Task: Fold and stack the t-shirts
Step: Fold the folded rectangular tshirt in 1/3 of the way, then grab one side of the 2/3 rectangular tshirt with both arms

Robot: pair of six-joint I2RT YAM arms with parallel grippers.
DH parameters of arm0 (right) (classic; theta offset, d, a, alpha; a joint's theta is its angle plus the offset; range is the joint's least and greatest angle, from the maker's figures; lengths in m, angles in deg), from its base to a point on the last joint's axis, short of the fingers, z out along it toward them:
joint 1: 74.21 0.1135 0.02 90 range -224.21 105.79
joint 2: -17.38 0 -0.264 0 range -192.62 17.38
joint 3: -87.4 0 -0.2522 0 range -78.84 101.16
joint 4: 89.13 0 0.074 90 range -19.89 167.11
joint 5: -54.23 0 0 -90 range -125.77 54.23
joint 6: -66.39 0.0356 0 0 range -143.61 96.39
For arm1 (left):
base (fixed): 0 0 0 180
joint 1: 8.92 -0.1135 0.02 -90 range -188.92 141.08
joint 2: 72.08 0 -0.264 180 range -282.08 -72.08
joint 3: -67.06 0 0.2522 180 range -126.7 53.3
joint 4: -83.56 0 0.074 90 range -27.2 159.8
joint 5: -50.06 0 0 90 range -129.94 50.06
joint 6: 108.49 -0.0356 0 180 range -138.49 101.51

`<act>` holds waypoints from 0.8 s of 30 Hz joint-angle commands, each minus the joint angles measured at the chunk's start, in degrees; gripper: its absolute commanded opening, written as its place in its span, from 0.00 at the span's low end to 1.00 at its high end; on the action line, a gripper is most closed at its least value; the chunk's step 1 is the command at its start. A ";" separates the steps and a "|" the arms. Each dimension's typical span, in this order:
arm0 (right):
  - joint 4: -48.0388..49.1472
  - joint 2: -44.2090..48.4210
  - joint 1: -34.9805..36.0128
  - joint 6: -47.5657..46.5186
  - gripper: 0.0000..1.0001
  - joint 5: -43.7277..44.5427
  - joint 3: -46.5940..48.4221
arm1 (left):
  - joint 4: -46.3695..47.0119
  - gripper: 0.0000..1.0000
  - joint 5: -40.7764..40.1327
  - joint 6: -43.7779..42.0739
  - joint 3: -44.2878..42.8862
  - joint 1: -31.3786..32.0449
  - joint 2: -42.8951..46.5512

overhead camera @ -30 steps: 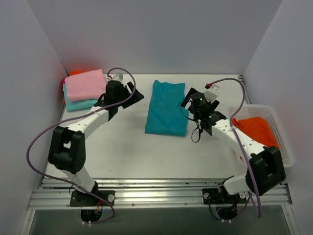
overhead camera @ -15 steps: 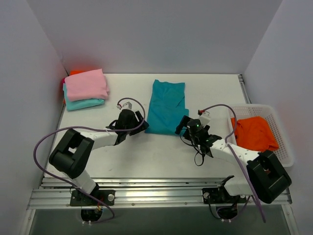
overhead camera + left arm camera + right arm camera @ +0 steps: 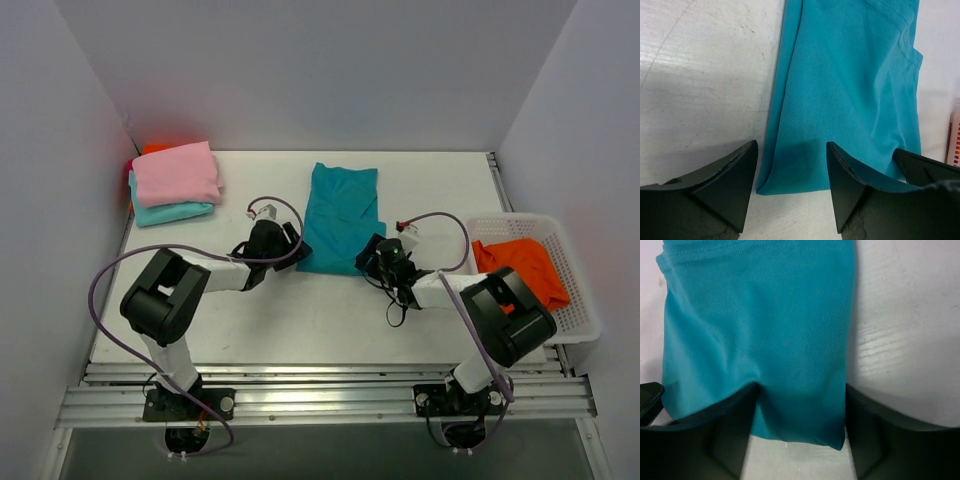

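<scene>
A deep teal t-shirt (image 3: 340, 215) lies as a long folded strip in the middle of the table. My left gripper (image 3: 287, 250) is low at its near left corner; in the left wrist view that corner (image 3: 790, 175) lies between the open fingers (image 3: 725, 187). My right gripper (image 3: 371, 258) is at the near right corner, and its fingers (image 3: 885, 430) stand apart astride the cloth edge (image 3: 800, 405). A pink t-shirt (image 3: 176, 172) lies folded on a pale aqua one (image 3: 172, 212) at the far left. An orange t-shirt (image 3: 522, 270) lies in the basket.
The white mesh basket (image 3: 578, 268) stands at the table's right edge. A bit of orange cloth (image 3: 155, 148) shows behind the pink and aqua stack. Grey walls close in the back and both sides. Cables loop above both wrists.
Both grippers have moved from the shirt's far part toward me and down to its near corners. The right jaws have narrowed around the cloth edge; the left jaws have narrowed slightly.
</scene>
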 commanded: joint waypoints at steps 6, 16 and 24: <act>0.65 -4.67 -1.41 0.39 0.01 -5.53 -0.13 | 4.50 0.15 2.93 -1.39 -1.67 0.26 -1.17; -16.44 11.56 2.27 0.04 0.00 0.35 0.57 | -3.67 0.02 -1.54 -2.54 4.03 5.70 13.75; -35.98 28.11 4.39 0.30 0.00 4.66 4.96 | -19.93 0.02 -11.21 -2.80 7.91 10.37 34.23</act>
